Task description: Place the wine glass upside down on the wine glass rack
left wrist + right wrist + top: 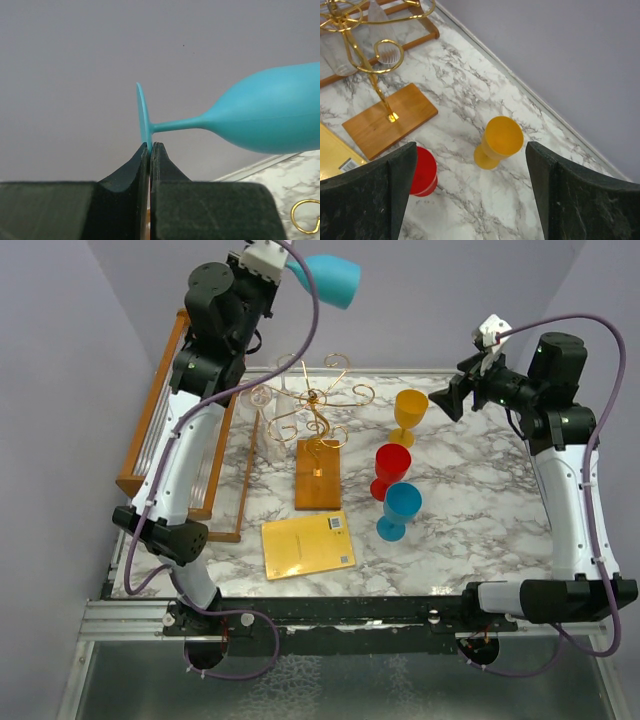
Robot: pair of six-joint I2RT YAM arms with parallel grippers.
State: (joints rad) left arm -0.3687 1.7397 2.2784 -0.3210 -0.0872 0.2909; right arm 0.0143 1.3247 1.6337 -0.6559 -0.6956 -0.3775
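Observation:
High above the back left of the table, my left gripper (pixel 285 265) is shut on the turquoise wine glass (pixel 330 280). In the left wrist view the fingertips (pixel 150 146) pinch the rim of its foot and the glass (pixel 270 117) lies sideways, bowl to the right. Below it stands the wine glass rack (pixel 318 410), gold wire with curled arms on a brown wooden base (pixel 320 475). My right gripper (pixel 450 398) hangs open over the back right, nothing between its fingers (pixel 470 146). Its view looks down on the rack (pixel 355 30).
A yellow glass (pixel 410 410), a red glass (pixel 392 468) and a blue glass (pixel 400 508) stand upright to the right of the rack. A yellow card (pixel 308 545) lies at the front. A large wooden frame (pixel 160 410) with clear rods fills the left side.

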